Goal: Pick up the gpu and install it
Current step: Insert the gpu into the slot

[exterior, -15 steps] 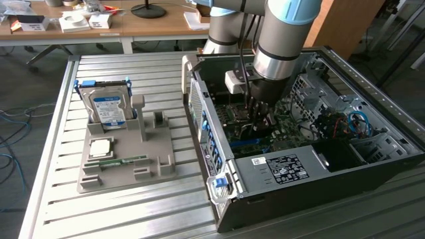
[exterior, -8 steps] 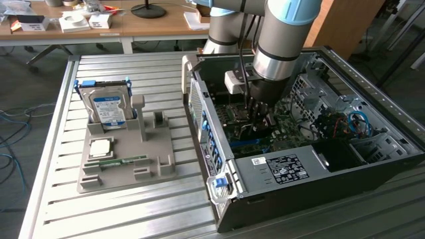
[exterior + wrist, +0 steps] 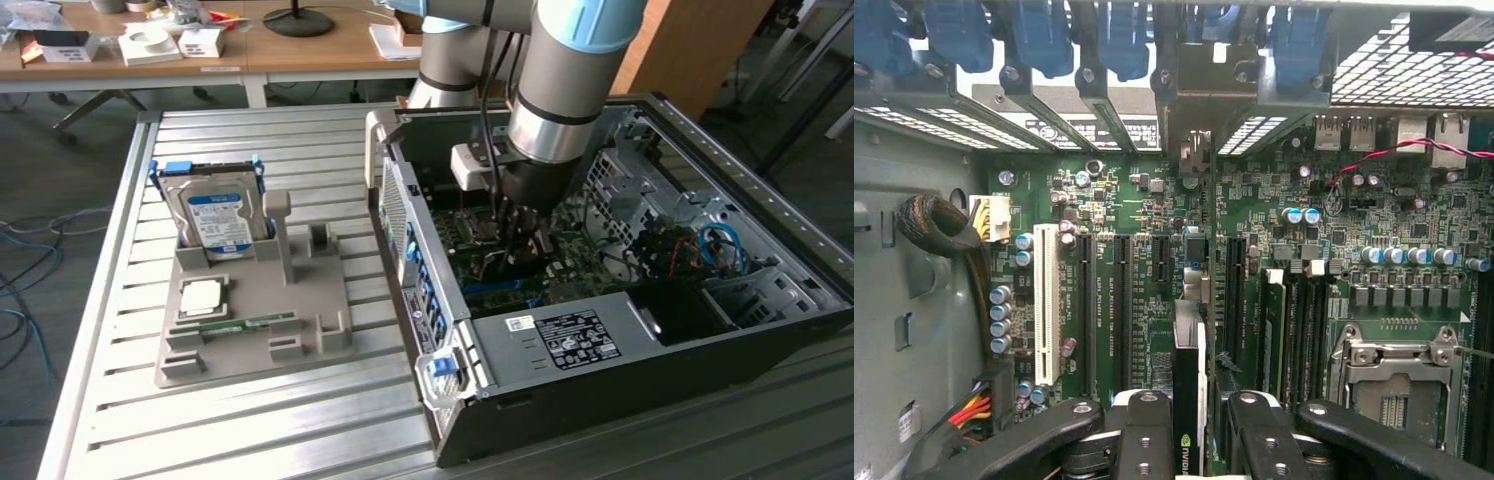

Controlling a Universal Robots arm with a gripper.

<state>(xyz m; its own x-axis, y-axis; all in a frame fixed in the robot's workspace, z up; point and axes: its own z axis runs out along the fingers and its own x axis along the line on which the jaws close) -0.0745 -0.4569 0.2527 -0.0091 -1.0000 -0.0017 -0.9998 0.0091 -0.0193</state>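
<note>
Black gripper (image 3: pixel 1189 435) fingers (image 3: pixel 1144 440) fill the foreground of the wrist view, closed partway on the gpu (image 3: pixel 1189 400), a thin black card held edge-on between them. It hangs upright over the green motherboard (image 3: pixel 1354 230), in line with a long black slot (image 3: pixel 1126 300), well to the right of the white slot (image 3: pixel 1046 300). Whether the card touches the board cannot be told.

From the exterior view, the arm (image 3: pixel 561 90) reaches down into the open computer case (image 3: pixel 641 330), the gripper (image 3: pixel 523 235) low over the motherboard. On the exterior view's left, a grey parts tray (image 3: pixel 254 320) holds a hard drive (image 3: pixel 220 215) upright.
</note>
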